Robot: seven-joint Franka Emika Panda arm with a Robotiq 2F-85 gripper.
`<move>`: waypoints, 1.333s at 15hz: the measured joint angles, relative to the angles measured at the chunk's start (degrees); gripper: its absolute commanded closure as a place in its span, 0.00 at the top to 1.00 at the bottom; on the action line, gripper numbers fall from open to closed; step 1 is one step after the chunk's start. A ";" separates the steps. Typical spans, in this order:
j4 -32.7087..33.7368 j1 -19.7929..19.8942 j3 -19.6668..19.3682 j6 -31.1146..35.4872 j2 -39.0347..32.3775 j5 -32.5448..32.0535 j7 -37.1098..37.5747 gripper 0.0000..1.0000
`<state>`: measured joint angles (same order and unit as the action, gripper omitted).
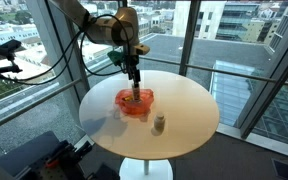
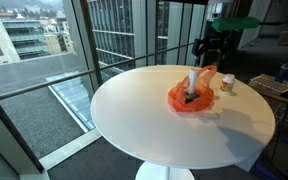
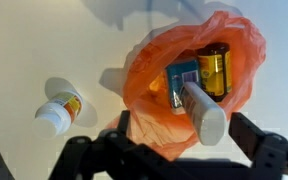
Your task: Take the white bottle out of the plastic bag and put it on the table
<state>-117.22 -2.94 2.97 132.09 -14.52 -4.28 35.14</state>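
Note:
An orange plastic bag (image 3: 149, 75) lies open on the round white table (image 3: 44, 40). A long white bottle (image 3: 206, 115) sticks up out of the bag, its flat end towards the wrist camera. A yellow can (image 3: 215, 68) and a blue item (image 3: 180, 75) lie beside it in the bag. My gripper (image 3: 185, 122) hangs over the bag, open, with one finger on each side of the white bottle. The right finger is close to the bottle and the left finger is well clear. The bag (image 1: 134, 102) (image 2: 189, 98) and gripper (image 1: 134, 82) (image 2: 206, 60) show in both exterior views.
A small white-capped bottle with a yellow label (image 3: 59, 108) stands on the table beside the bag, and shows in both exterior views (image 1: 159, 123) (image 2: 227, 86). The table edge curves round on all sides. Glass walls stand behind the table.

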 measured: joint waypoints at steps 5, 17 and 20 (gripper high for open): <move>2.96 -0.68 -0.71 1.33 -4.69 0.55 0.00 1.00; 7.70 -3.99 -2.13 1.33 -9.24 0.99 0.00 0.54; 8.09 -4.34 -2.56 1.33 -9.33 0.99 0.00 0.29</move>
<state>-109.14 -7.28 0.41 133.42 -23.85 -3.29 35.14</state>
